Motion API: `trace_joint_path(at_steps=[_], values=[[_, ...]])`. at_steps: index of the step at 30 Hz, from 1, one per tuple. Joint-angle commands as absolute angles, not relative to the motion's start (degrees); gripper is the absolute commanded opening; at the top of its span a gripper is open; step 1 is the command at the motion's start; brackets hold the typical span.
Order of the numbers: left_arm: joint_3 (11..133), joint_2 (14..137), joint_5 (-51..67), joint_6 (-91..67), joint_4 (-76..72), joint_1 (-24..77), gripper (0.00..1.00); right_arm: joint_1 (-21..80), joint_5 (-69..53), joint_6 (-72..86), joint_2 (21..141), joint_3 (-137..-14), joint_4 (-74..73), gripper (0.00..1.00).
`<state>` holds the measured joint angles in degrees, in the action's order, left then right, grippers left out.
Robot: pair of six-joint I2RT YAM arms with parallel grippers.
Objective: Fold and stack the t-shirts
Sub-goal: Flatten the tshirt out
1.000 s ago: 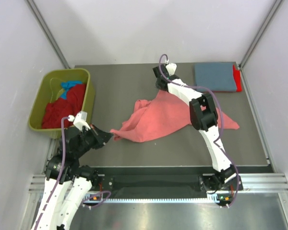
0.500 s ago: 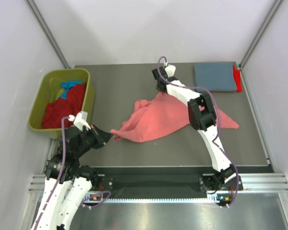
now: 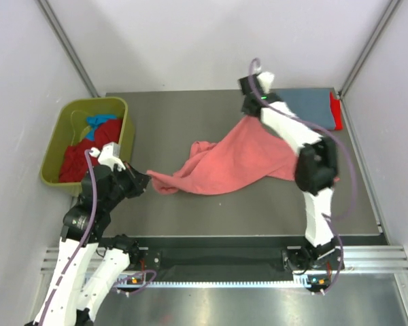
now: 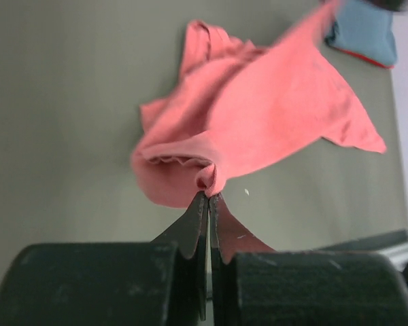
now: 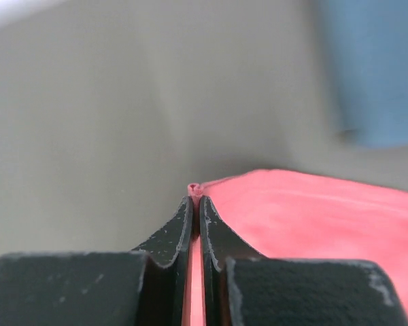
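Observation:
A large salmon-pink t-shirt [image 3: 238,159] lies crumpled across the middle of the table. My left gripper [image 3: 144,179] is shut on its near left edge [image 4: 207,178]. My right gripper [image 3: 248,117] is shut on a far corner of the same shirt [image 5: 196,190] and holds it raised toward the back. A folded grey-blue t-shirt [image 3: 304,109] lies at the back right on top of a red one [image 3: 336,112]. Dark red [image 3: 88,153] and bright blue [image 3: 98,123] t-shirts lie in the bin.
An olive-green plastic bin [image 3: 126,136] stands at the left edge of the table. Grey walls close in the table at the back and both sides. The metal rail with the arm bases [image 3: 217,261] runs along the near edge.
My right gripper has shut on the pink shirt's far corner and pulled it up and to the right. My left gripper has drawn its edge slightly left.

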<state>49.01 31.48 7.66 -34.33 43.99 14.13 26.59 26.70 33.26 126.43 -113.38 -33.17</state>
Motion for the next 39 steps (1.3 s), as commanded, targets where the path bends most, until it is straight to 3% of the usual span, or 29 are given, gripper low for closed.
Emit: trace_joint_path(at_steps=[1,7,11,18,23,27,35,39], values=[[54.0,31.5,1.7,-26.7,40.2,14.0,0.0,20.6,29.6,30.1,102.2,-107.4,-36.6,0.0],[66.3,38.7,-1.8,-20.2,42.8,14.0,0.0,9.1,27.2,28.3,79.7,-96.7,-43.4,0.0],[78.5,44.3,2.7,-18.4,48.0,14.0,0.0,3.3,24.9,27.2,64.8,-98.2,-51.7,0.0],[104.1,44.7,3.0,-22.0,53.7,14.0,0.0,2.7,22.1,29.3,52.2,-110.6,-63.3,0.0],[107.8,39.1,8.0,-31.1,51.4,13.7,0.0,2.8,19.2,31.5,43.5,-116.6,-63.1,0.0],[116.7,41.6,8.0,-31.5,53.2,13.7,0.0,2.9,19.3,33.0,39.3,-115.4,-58.0,0.0],[107.4,51.1,1.3,-24.1,35.3,13.7,0.0,2.9,9.6,30.1,46.7,-99.0,-38.4,0.0],[92.2,55.7,-11.4,-19.6,18.2,13.7,0.0,2.8,9.2,27.9,54.4,-89.4,-26.5,0.0]])
